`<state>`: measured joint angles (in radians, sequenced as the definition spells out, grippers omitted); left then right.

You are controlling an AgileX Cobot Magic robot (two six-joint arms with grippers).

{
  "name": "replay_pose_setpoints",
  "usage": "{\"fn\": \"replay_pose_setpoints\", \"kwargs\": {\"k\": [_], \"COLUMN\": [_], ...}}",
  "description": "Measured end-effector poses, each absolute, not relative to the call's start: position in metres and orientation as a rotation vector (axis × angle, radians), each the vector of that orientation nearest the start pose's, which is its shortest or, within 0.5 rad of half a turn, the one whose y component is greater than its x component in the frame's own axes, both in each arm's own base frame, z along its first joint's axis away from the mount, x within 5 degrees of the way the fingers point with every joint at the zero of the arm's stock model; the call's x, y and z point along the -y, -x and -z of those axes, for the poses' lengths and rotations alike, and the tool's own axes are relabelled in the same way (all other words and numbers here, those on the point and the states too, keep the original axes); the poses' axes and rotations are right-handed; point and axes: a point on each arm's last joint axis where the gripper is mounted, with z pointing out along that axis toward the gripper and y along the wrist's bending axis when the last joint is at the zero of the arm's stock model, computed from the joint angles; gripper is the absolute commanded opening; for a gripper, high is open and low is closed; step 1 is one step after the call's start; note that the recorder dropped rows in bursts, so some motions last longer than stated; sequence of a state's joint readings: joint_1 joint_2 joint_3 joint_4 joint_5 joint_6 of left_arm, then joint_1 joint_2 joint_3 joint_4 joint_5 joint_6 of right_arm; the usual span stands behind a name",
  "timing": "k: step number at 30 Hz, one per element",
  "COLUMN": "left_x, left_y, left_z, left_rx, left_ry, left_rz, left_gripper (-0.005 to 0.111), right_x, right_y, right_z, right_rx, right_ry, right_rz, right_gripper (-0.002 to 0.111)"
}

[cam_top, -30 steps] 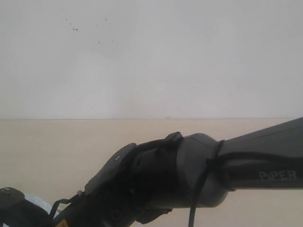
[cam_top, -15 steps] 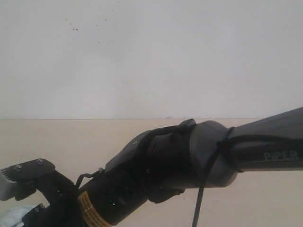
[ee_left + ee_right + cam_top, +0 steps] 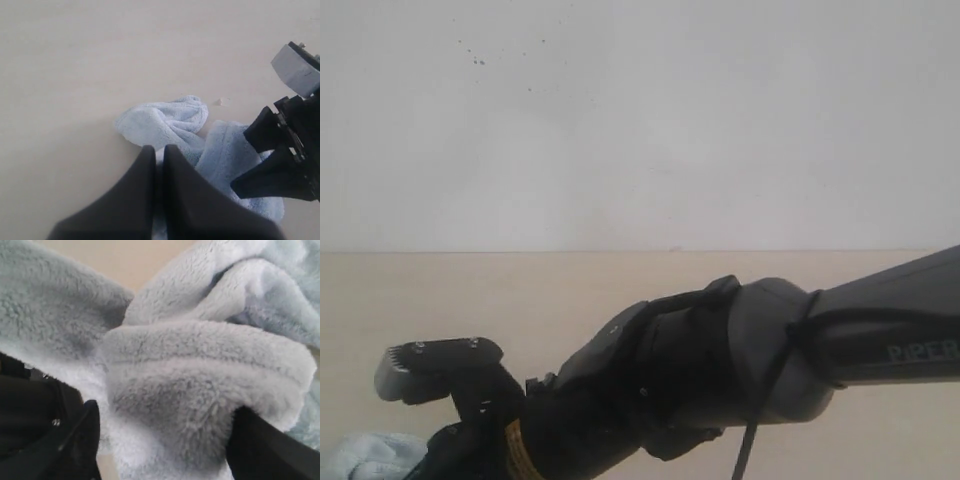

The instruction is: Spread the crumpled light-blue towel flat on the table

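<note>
The light-blue fluffy towel (image 3: 170, 120) lies crumpled on the beige table (image 3: 75, 60). My left gripper (image 3: 159, 149) hovers shut, its tips over the towel's near edge, and nothing shows pinched between them. My right gripper (image 3: 239, 161) comes in from the side with a raised fold in front of its fingers. Close up, that thick fold of towel (image 3: 200, 375) lies beyond the open fingers of the right gripper (image 3: 162, 440). In the exterior view only a corner of the towel (image 3: 365, 455) shows, under the right arm (image 3: 770, 350).
A plain white wall (image 3: 640, 120) with small dark specks stands behind the table (image 3: 470, 290). A small pale scrap (image 3: 222, 101) lies on the table beside the towel. The right arm blocks much of the exterior view's lower half.
In the exterior view the right arm's wrist, with its grey block, has risen and shifted right. More of the towel's corner now shows at the lower left.
</note>
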<state>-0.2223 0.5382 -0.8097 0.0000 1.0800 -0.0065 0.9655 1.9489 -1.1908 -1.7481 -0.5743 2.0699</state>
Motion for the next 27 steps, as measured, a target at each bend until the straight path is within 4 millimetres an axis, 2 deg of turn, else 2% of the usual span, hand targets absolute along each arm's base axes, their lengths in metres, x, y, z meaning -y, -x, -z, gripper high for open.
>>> {"fn": "replay_pose_setpoints", "kwargs": {"k": [3, 6, 8, 12, 17, 23, 27], "left_x": [0.016, 0.016, 0.016, 0.016, 0.016, 0.016, 0.016], "left_y": [-0.071, -0.071, -0.071, -0.071, -0.071, -0.071, -0.071], "left_z": [-0.349, -0.349, -0.349, -0.349, -0.349, -0.349, -0.349], "left_rx": [-2.281, -2.281, -2.281, -2.281, -2.281, -2.281, -2.281], "left_ry": [-0.254, -0.254, -0.254, -0.254, -0.254, -0.254, -0.254], "left_rz": [0.115, 0.115, 0.115, 0.115, 0.115, 0.115, 0.115], "left_gripper": [0.004, 0.004, 0.004, 0.004, 0.004, 0.004, 0.004], "right_x": [-0.355, -0.353, -0.349, -0.327, -0.308, -0.303, -0.304], "right_y": [-0.181, -0.187, -0.197, -0.229, -0.249, -0.254, -0.253], "right_z": [-0.170, -0.168, -0.168, -0.173, -0.187, -0.189, -0.182], "right_rx": [-2.342, -2.341, -2.335, -2.347, -2.316, -2.271, -2.253], "right_ry": [1.183, 1.156, 1.123, 1.013, 0.949, 0.992, 1.051], "right_rz": [-1.258, -1.215, -1.176, -1.172, -1.171, -1.148, -1.132], "right_gripper": [0.065, 0.065, 0.065, 0.065, 0.065, 0.065, 0.065]}}
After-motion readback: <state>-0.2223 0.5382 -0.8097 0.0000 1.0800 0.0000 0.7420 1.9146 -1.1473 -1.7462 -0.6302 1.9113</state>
